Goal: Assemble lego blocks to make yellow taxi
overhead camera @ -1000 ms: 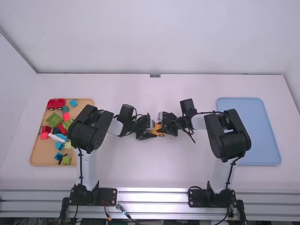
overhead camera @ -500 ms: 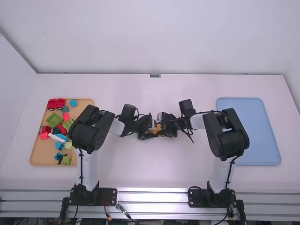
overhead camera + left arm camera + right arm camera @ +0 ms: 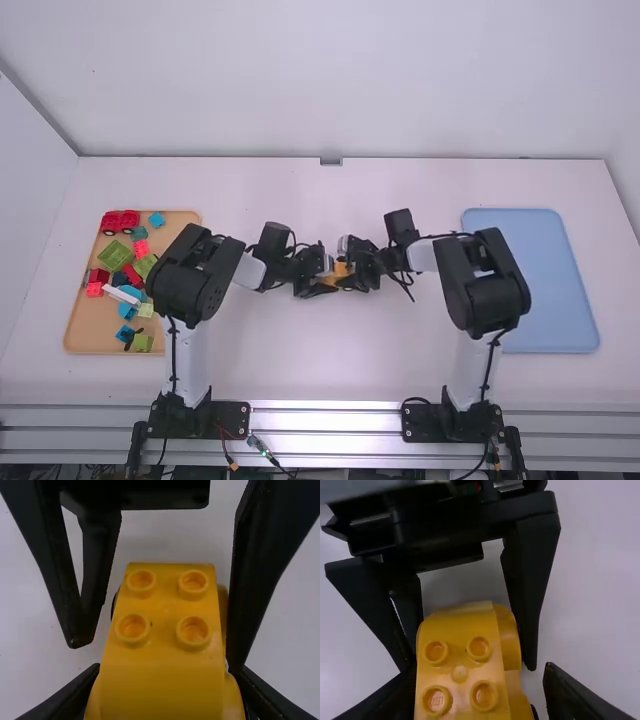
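- I have the block point(image 3: 340, 279) between my two grippers, near the middle of the table point(image 3: 330, 380); I can't tell whether it touches the tabletop.
- My left gripper point(image 3: 322, 284) is clamped on the block, a finger pressed to either side of it.
- My right gripper point(image 3: 348, 280) has its jaws apart around the same block: one finger is right up against it or just beside it, and a gap shows between the other finger and the block.
- The block is yellow; in my left wrist view four round studs show on its narrower upper part, and the yellow widens below them.
- My right wrist view also shows four studs, with a curved yellow part beside them.
- My left arm point(image 3: 195, 275) bends in from the left, its elbow in front of part of the wooden tray point(image 3: 85, 335).
- My right arm point(image 3: 490, 285) comes in from the other side, its elbow in front of the near left part of the blue tray point(image 3: 565, 280).
- In the wooden tray I see a red car point(image 3: 120, 222) at the far left corner, a large green block point(image 3: 115, 255), a long white block point(image 3: 122, 294) lying slantwise, and other small blocks in red, blue and green.
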Controlling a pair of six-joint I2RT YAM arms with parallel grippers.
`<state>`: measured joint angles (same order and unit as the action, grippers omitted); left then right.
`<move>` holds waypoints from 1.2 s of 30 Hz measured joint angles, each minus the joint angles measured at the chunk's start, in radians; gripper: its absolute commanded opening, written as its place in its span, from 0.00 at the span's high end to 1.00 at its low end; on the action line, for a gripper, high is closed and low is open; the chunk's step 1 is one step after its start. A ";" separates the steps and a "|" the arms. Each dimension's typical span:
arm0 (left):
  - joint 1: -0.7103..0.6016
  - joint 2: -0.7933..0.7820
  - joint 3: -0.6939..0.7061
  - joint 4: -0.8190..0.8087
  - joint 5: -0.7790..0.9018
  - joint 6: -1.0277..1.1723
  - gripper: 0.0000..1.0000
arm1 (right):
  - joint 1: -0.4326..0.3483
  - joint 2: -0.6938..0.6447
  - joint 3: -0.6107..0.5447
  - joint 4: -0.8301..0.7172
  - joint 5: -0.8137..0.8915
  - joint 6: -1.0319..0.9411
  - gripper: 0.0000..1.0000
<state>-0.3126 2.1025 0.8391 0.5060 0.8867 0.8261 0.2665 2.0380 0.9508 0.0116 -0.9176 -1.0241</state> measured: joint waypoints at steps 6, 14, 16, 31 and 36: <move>0.000 0.000 0.002 -0.004 0.001 0.000 0.38 | -0.046 -0.025 0.001 -0.111 -0.077 -0.092 0.30; 0.000 0.000 0.002 -0.012 -0.009 -0.023 0.01 | -0.091 -0.071 0.000 -0.147 -0.113 -0.169 0.25; 0.002 0.000 0.003 -0.017 -0.008 -0.025 0.01 | -0.095 -0.072 -0.006 -0.125 -0.117 -0.174 0.15; 0.024 -0.288 0.020 -0.402 -0.109 0.007 0.01 | -0.055 -0.061 -0.161 0.270 -0.120 0.061 0.01; 0.040 -0.426 0.020 -0.498 -0.154 0.008 0.01 | -0.018 0.020 -0.105 0.267 -0.119 0.087 0.01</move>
<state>-0.2726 1.6764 0.8593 0.0082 0.7330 0.8341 0.2485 2.0579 0.8463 0.2790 -1.0367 -0.9375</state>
